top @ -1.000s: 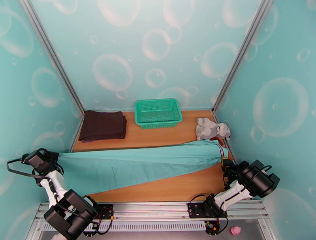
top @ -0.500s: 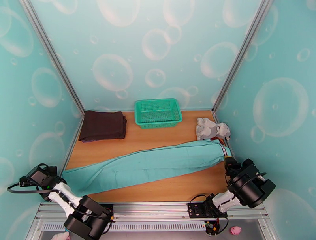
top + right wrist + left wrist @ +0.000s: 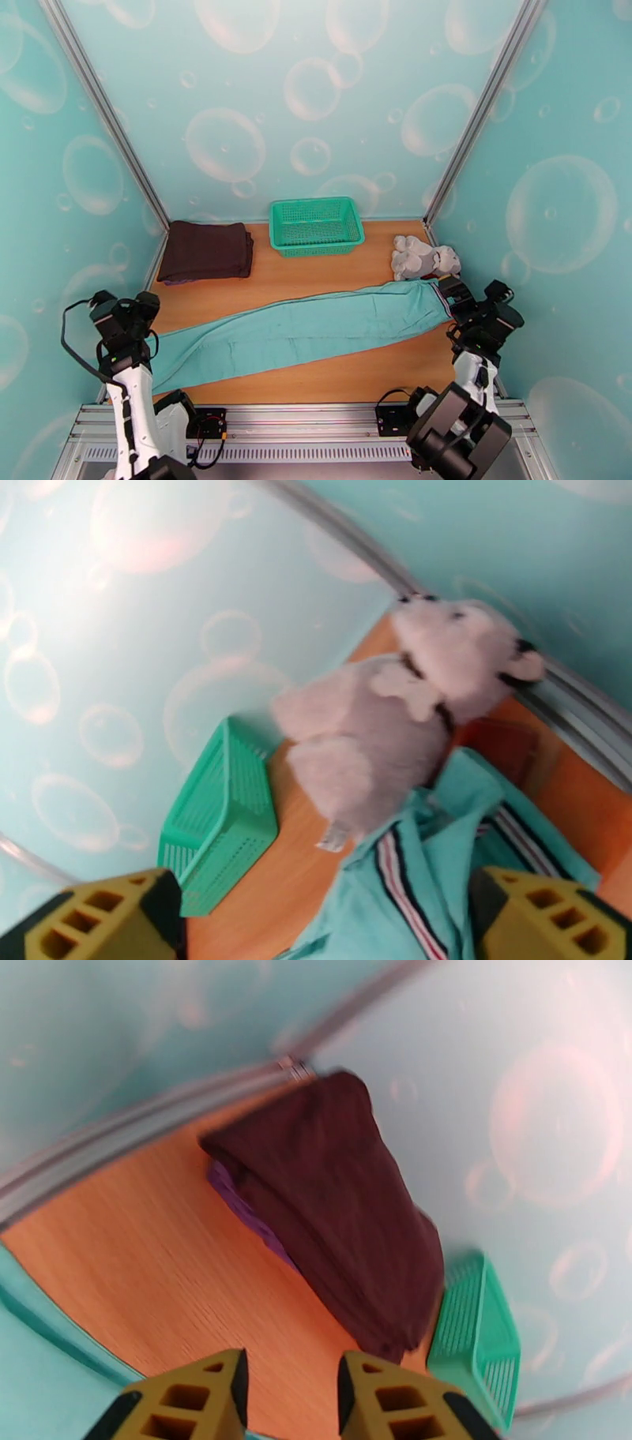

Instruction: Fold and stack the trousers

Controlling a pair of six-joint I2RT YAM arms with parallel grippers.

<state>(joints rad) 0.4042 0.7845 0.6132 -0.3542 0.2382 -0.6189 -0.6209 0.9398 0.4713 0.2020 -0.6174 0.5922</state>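
The light teal trousers (image 3: 316, 328) lie stretched flat across the wooden table (image 3: 316, 276), legs toward the left and the striped waistband (image 3: 399, 875) at the right. My left gripper (image 3: 136, 312) hovers above the leg ends at the left edge. Its yellow fingers (image 3: 193, 1402) stand a little apart with nothing between them. At the waistband end, my right gripper (image 3: 457, 290) is spread wide open. In the right wrist view the waistband lies loose below and between its fingers (image 3: 95, 926), untouched.
A folded dark brown garment (image 3: 205, 251) lies at the back left, over a purple cloth (image 3: 237, 1197). A green basket (image 3: 316, 225) stands at the back centre. A grey plush toy (image 3: 423, 259) rests at the back right, close to the waistband. Walls close in the table's sides.
Both grippers opened and let go of the trousers, which dropped from a taut, lifted stretch to lie flat on the table. Both arms have drawn up and away from the cloth.
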